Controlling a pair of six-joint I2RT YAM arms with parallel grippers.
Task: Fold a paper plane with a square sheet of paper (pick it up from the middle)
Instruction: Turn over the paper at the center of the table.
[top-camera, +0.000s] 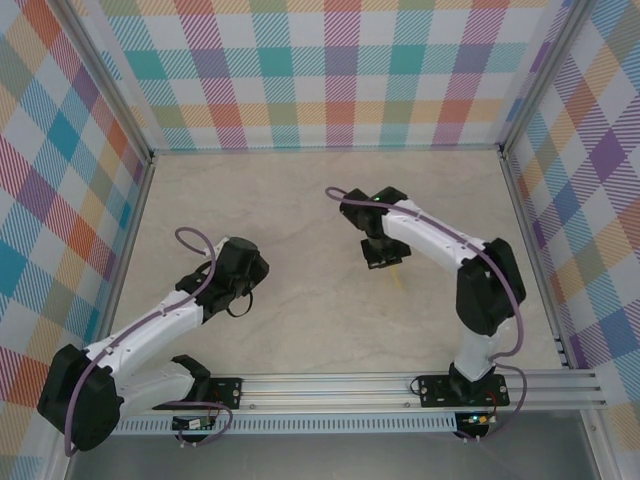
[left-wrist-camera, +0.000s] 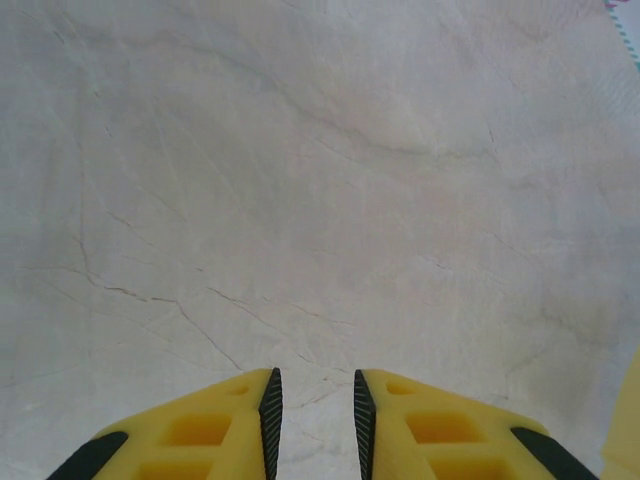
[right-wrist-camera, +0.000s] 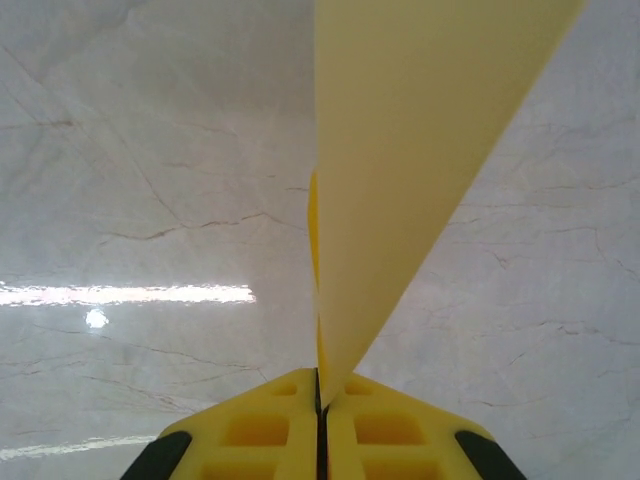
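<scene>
The right claw (right-wrist-camera: 320, 385), clamped shut, holds the narrow folded yellow paper plane (right-wrist-camera: 400, 150) above the marbled table (top-camera: 300, 200) right of centre, probably to keep its folds together; the left claw (left-wrist-camera: 317, 410), slightly parted, is empty.

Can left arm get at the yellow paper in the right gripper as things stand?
Probably yes. The right gripper is shut on one end of the folded yellow paper; the rest sticks out free. Bare table lies between it and the left gripper, jaws slightly apart, empty.

no readable text, labels or numbers anywhere.
</scene>
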